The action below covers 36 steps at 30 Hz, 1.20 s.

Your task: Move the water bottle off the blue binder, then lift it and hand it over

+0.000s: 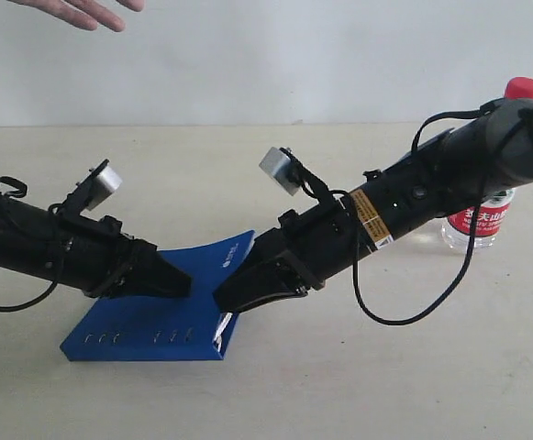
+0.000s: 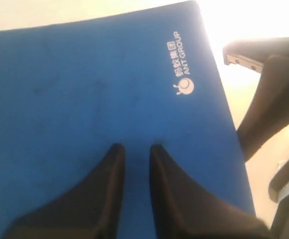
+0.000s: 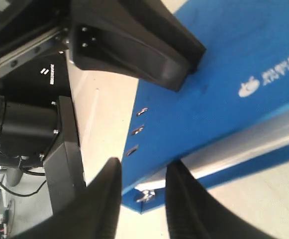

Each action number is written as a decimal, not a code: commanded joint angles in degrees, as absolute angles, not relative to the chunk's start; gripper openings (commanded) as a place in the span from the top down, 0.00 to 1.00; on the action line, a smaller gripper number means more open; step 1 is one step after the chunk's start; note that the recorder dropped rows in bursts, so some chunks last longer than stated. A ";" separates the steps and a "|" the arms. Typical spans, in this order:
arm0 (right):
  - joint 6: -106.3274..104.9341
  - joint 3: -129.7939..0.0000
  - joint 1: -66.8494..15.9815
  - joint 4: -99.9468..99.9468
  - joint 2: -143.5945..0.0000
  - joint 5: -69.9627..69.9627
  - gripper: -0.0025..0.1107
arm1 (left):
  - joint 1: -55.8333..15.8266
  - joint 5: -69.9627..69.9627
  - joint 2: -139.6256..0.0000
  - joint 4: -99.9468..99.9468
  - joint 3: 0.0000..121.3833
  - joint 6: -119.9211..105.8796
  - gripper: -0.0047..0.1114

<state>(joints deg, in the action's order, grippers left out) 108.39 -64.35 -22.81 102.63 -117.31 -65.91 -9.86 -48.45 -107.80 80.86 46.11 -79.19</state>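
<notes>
One pale counter (image 1: 339, 394) carries everything. Two black arms reach in low from either side, the left arm (image 1: 37, 243) and the right arm (image 1: 431, 192), and meet over the blue binder (image 1: 138, 330), which lies near the front of the counter with its far right corner curling up.

Behind the right arm, well apart from the binder, the water bottle (image 1: 482, 220) stands upright on the counter, partly hidden, its red cap (image 1: 523, 88) showing above the arm.

At the top of the exterior view a person's hand (image 1: 78, 11) hangs open, palm down.

The left end effector (image 2: 137, 147) rests its tips on the binder's cover near the white logo (image 2: 181, 74). Its fingers stand a narrow gap apart with nothing between them.

The right end effector (image 3: 144, 164) sits at the binder's right edge, near the small slots (image 3: 138, 129). Its fingers stand a little apart at the edge of the binder and are not clamped on it.
</notes>
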 commanded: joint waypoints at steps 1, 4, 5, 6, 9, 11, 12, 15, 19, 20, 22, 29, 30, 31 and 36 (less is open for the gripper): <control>106.36 -64.65 -24.00 95.32 -115.02 -69.96 0.77 | -10.56 -51.43 -108.41 80.56 45.92 -79.72 0.80; 106.36 -64.65 -24.00 91.87 -115.02 -69.96 0.77 | -10.56 -54.42 -108.41 80.67 45.92 -80.44 0.80; 106.36 -64.65 -24.00 90.88 -115.02 -69.96 0.77 | -10.56 -55.48 -108.41 80.68 45.92 -80.83 0.80; 106.36 -64.65 -24.00 90.10 -115.02 -69.96 0.77 | -10.56 -56.27 -108.41 80.68 45.92 -81.52 0.80; 106.48 -64.65 -24.00 88.87 -115.02 -69.96 0.77 | -10.56 -57.25 -108.41 80.68 45.92 -81.89 0.80; 106.48 -64.65 -24.00 88.49 -115.02 -69.96 0.77 | -10.56 -57.53 -108.41 81.01 45.92 -81.89 0.80; 106.48 -64.65 -24.00 88.35 -115.02 -69.96 0.77 | -10.87 -58.49 -108.41 81.26 45.92 -81.89 0.80; 108.19 -64.65 -24.00 88.36 -115.02 -69.96 0.77 | -12.79 -59.60 -108.41 82.17 45.92 -82.53 0.80; 108.87 -64.65 -24.00 88.36 -115.02 -69.70 0.76 | -17.05 -58.18 -108.41 84.32 45.92 -84.98 0.80; 109.15 -64.65 -24.00 88.22 -115.02 -69.24 0.76 | -18.07 -57.40 -108.41 84.49 45.92 -85.51 0.80; 109.86 -64.65 -24.00 87.82 -115.02 -67.95 0.72 | -19.40 -55.78 -108.41 84.59 45.92 -85.80 0.80; 110.26 -64.65 -24.00 87.28 -115.02 -66.94 0.64 | -19.24 -52.93 -108.41 84.72 45.92 -85.80 0.80; 110.26 -64.65 -24.00 87.16 -115.02 -66.12 0.64 | -18.99 -52.47 -108.41 84.96 45.92 -85.80 0.80; 110.26 -64.65 -24.00 87.00 -115.02 -65.12 0.64 | -18.61 -52.16 -108.41 85.07 45.92 -85.80 0.80; 109.72 -64.65 -24.00 86.75 -115.02 -61.92 0.93 | -15.51 -50.89 -108.31 86.28 45.92 -84.39 0.80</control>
